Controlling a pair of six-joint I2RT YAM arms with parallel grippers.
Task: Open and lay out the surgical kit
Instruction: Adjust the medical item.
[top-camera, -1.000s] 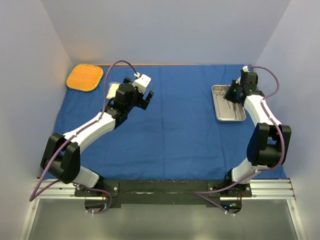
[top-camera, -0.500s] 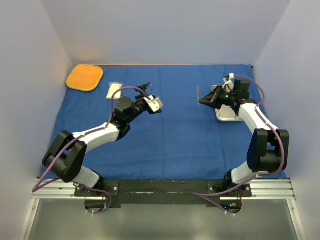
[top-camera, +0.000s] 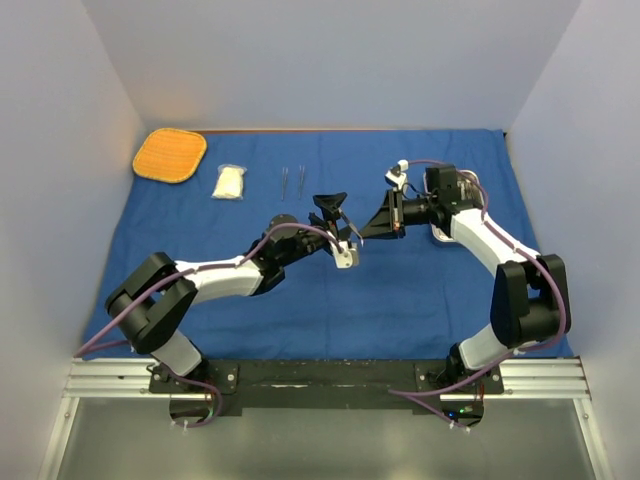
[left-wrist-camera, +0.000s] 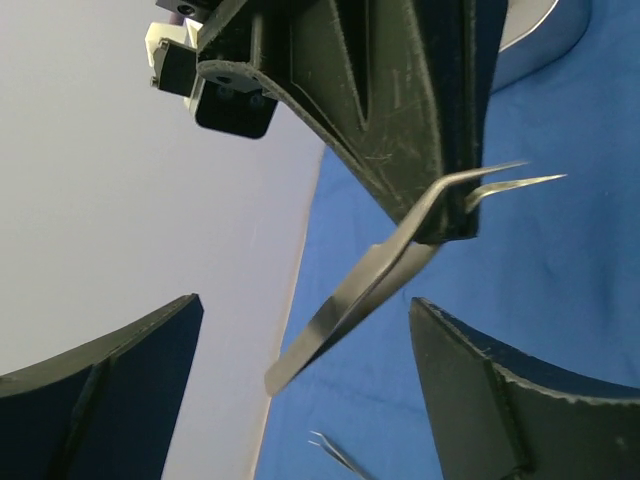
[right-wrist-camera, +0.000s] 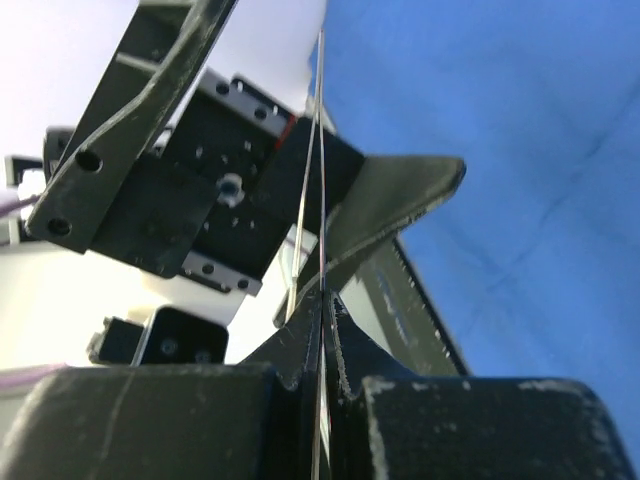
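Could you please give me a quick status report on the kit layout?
Left end effector open. Right end effector shut on forceps, midair, facing left's open jaws. Gauze pack, slim instruments on blue wrap. Nothing blocking.

The cloth (top-camera: 400, 290) is matt blue fabric, and the orange mat (top-camera: 170, 155) looks rough. The forceps (left-wrist-camera: 365, 290) and tray (left-wrist-camera: 540, 40) are shiny, smooth metal. The black fingers (left-wrist-camera: 400, 100) look like dull plastic with small scratches.

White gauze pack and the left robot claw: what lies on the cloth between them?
In the top view, two slim metal instruments lie side by side on the blue cloth, between the gauze pack and the open left gripper.
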